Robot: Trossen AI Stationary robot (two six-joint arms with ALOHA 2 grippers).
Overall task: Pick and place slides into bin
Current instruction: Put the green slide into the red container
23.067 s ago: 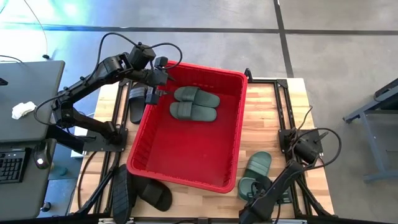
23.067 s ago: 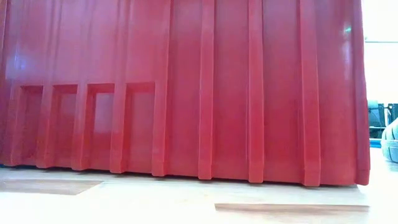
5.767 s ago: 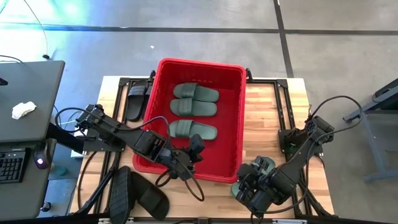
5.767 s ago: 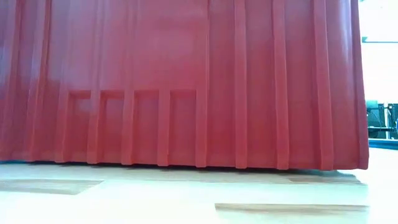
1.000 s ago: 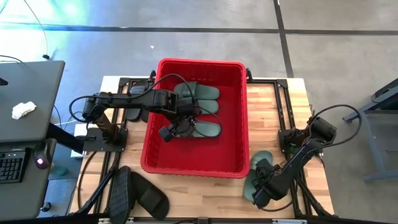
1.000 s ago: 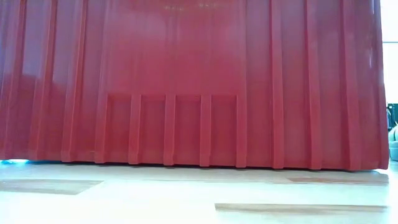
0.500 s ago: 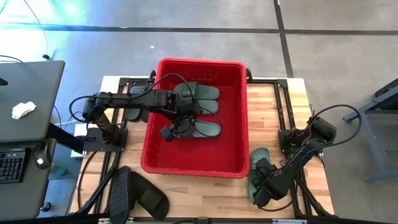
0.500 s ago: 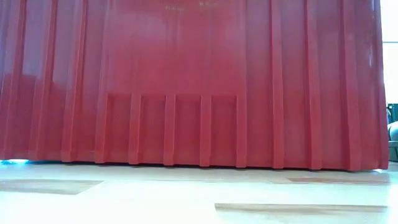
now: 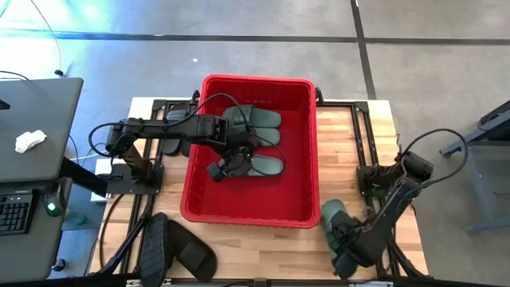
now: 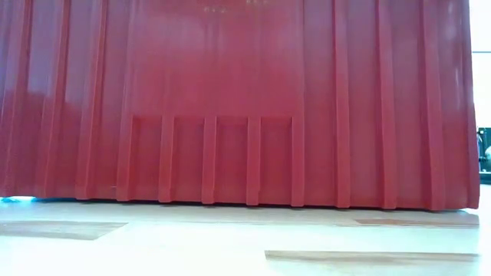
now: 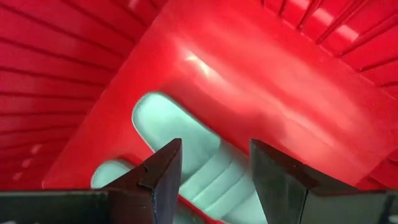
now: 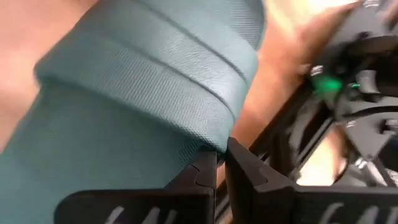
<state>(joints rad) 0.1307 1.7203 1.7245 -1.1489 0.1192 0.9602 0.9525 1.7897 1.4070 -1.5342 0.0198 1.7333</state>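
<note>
The red bin [image 9: 247, 219] stands mid-table and fills the low view [image 10: 230, 100]. Three dark green slides lie flat on its floor [image 9: 253, 118], [image 9: 256, 135], [image 9: 263, 165]. My left gripper [image 9: 221, 169] hovers open inside the bin over the left end of the nearest one [image 11: 186, 140], touching nothing. At the near right, beside the bin, my right gripper [image 9: 341, 229] is shut on another green slide [image 9: 333, 212], whose ribbed strap [image 12: 149, 81] fills the right wrist view. My right gripper pinches the green slide between its two fingers at the strap's edge [image 12: 211, 144], where the strap meets the sole's side. The fingers come from above, pointing steeply down. The slide hangs off the fingertips; the low view shows none of it at table height.
Two black slides [image 9: 179, 251] lie at the table's near left corner. Black frame rails [image 9: 368, 179] run along the table's right side, close to my right arm. A grey desk [image 9: 32, 127] with a keyboard stands left of the table. Bare wood lies in front of the bin [image 10: 230, 238].
My right gripper has shut on the green slide, then risen and drawn toward the table's near edge with it. The slide has come up off the table and left the low view's right edge.
</note>
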